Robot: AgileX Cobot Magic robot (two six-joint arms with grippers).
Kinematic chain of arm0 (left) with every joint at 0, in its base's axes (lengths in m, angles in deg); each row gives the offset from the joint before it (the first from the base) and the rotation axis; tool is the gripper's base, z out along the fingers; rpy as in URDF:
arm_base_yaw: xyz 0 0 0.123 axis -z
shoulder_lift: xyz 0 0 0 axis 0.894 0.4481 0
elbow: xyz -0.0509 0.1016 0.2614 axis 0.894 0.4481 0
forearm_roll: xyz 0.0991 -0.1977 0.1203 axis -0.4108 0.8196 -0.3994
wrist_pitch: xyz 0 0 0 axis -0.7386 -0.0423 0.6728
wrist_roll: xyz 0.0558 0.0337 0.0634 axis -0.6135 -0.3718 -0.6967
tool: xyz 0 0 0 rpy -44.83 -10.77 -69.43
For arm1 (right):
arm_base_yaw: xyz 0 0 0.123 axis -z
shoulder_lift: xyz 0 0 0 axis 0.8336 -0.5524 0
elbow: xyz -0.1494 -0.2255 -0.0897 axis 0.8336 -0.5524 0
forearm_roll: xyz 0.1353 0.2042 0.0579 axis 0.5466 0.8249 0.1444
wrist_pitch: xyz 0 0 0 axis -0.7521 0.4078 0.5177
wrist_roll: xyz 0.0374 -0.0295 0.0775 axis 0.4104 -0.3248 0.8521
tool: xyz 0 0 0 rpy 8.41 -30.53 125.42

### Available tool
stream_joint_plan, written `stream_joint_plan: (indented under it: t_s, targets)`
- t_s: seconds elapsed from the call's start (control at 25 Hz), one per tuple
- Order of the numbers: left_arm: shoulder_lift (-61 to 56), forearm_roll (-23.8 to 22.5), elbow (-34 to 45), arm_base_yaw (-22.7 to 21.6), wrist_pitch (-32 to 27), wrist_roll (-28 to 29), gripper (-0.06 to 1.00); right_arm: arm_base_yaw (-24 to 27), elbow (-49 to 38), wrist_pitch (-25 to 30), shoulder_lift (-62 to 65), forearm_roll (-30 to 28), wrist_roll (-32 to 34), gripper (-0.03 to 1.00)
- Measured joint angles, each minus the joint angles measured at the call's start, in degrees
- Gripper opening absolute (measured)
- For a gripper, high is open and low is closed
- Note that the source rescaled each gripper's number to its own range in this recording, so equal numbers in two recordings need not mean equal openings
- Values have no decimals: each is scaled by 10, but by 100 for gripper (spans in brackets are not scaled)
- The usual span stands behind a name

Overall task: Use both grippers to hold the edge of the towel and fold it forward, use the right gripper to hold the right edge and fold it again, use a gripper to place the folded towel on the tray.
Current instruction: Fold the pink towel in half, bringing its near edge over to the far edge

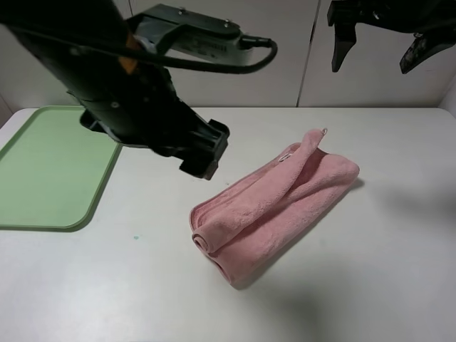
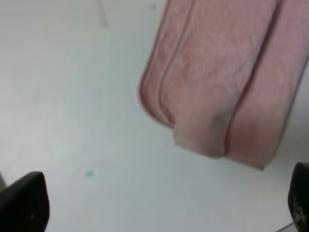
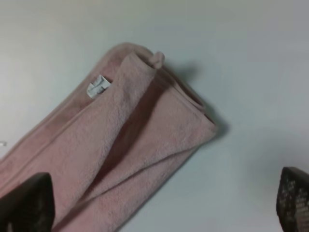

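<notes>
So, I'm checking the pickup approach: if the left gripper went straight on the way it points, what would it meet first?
Probably the folded end of the towel, or bare table just beside it; depth is unclear from its wrist view.

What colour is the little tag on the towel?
The tag is white; the right wrist view shows it best.
</notes>
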Motion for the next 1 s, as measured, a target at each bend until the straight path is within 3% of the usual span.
stream_joint_plan:
  t_s: [0.36, 0.72, 0.88, 1.0]
  targets:
    - [-203, -58, 157, 0, 0, 26, 100, 0, -11, 1, 51, 20, -73, 100]
    - [-435, -71, 268, 0, -16, 28, 100, 0, -113, 1, 73, 72, -142, 100]
    - [-533, -65, 285, 0, -34, -19, 100, 0, -158, 1, 73, 73, -154, 100]
    - [-605, -19, 291, 0, -39, -87, 100, 0, -179, 1, 73, 74, -155, 100]
